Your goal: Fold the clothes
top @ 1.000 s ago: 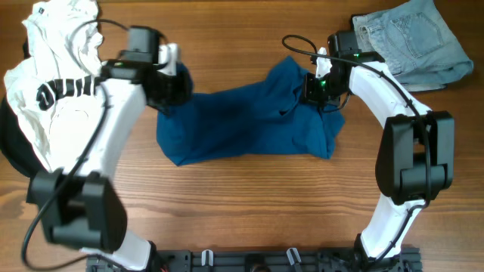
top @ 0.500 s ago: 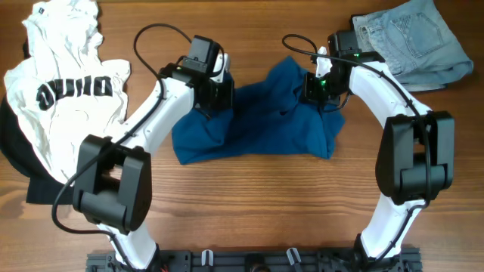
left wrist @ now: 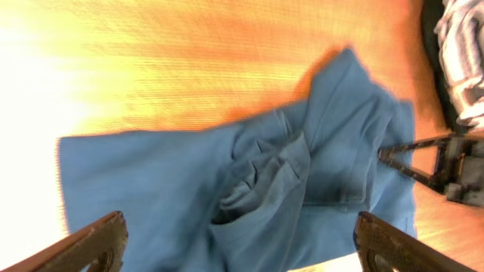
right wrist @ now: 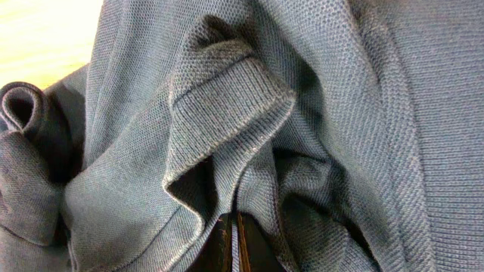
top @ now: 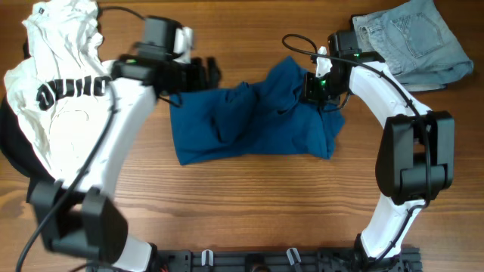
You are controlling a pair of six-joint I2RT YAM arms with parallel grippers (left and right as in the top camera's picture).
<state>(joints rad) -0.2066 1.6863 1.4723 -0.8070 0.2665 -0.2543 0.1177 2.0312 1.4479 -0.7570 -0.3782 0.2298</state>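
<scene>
Two arms rise from the near edge of the wooden surface (top: 242, 215) and are extended away toward its far side. At the centre of the surface, the teal-blue shirt (top: 249, 132) is laid crumpled and spread from left to right, with loose folds gathered across its middle and right portions. At the far left edge of the shirt, the left tool (top: 203, 74) is positioned. In the left wrist view its fingers are seen set wide apart, with the shirt spread out beneath them; whether the cloth is touched cannot be told. At the far right portion of the shirt, the right tool (top: 318, 87) is pressed into the cloth. In the right wrist view its fingers are drawn narrow, tip against tip, and closed on a fold of the knitted fabric. Farther to the left, the white tee (top: 68, 113) with black lettering is bunched up and partly crossed by the left arm. The black garment (top: 9, 151) is seen under the left edge of the tee. At the far right corner, the pale-blue jeans (top: 412, 38) are laid beside the right arm.
</scene>
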